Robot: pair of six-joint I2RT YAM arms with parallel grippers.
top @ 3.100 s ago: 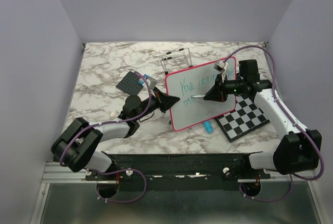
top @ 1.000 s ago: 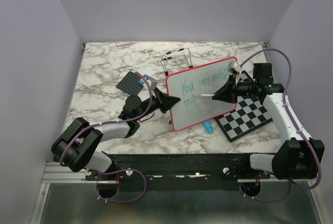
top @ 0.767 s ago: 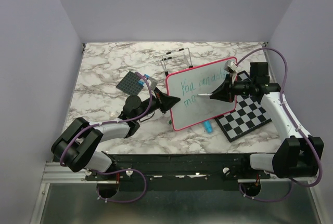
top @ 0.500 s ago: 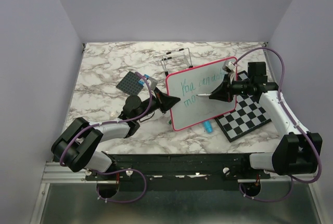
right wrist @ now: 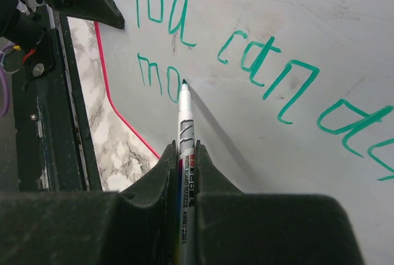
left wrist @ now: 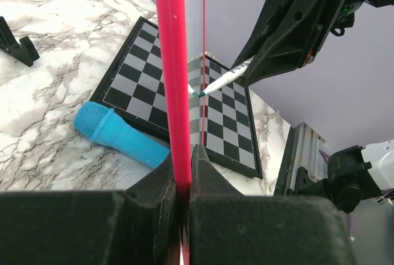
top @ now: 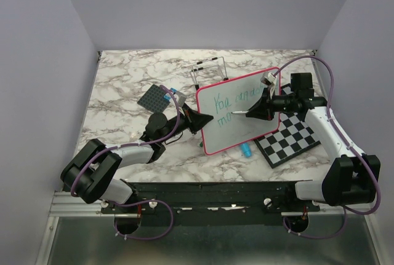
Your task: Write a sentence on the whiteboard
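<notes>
where the marker (right wrist: 185, 126) touches the whiteboard (top: 239, 131), the sentence (top: 236, 101) ends.

Three seconds back the right gripper (top: 252, 110) sat a little further toward 9 o'clock over the whiteboard (top: 246, 134). It then drew off toward 3 o'clock, and in the last second has crept back toward 9, bringing the marker (top: 240, 112) tip to the end of "mo" in the sentence (top: 239, 99). Its purple cable (top: 306, 58) has swung along with it
</notes>
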